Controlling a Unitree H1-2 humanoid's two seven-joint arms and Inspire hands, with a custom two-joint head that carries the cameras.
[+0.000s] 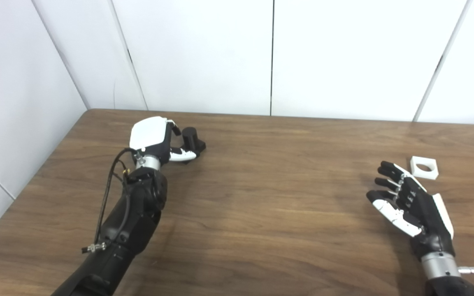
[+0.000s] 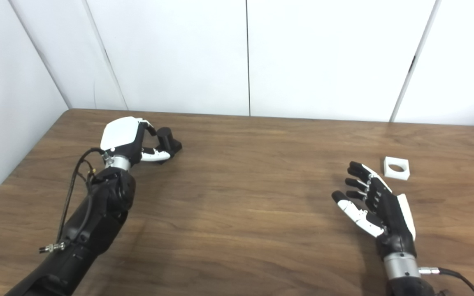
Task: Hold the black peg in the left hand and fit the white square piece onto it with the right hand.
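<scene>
The black peg (image 1: 191, 139) stands on the table at the back left, a short cylinder on a wider base. My left hand (image 1: 154, 139) is curled around it from the left, fingers still short of its left side and the white thumb (image 1: 183, 155) against its base. The white square piece (image 1: 424, 167), with a round hole, lies flat at the far right. My right hand (image 1: 405, 203) hovers just in front and to the left of it, palm turned inward, fingers spread, holding nothing.
The wooden table (image 1: 261, 213) runs up to white wall panels at the back and on the left. A cable loops along my left forearm (image 1: 109, 193).
</scene>
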